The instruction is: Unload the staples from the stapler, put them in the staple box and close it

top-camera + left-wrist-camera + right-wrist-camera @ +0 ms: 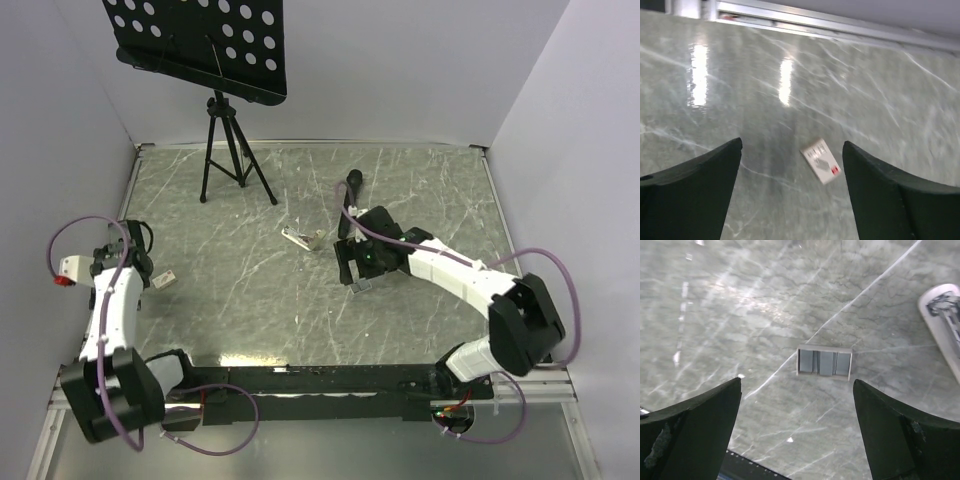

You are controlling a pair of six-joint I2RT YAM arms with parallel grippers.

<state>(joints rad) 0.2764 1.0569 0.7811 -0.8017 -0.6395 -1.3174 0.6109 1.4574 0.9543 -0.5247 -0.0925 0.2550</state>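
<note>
The staples (824, 362) lie mid-frame on the counter (740, 300), apart from the stapler (303, 238), with right fingers (700, 425) and left fingers (690, 190) spread, so unloading looks done.

No legible text anywhere — the small white box (821, 161) bears a red mark, unreadable.

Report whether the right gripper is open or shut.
Open: the right gripper holds nothing, its fingers wide apart in the wrist view; a grey staple strip lies on the table between them.
</note>
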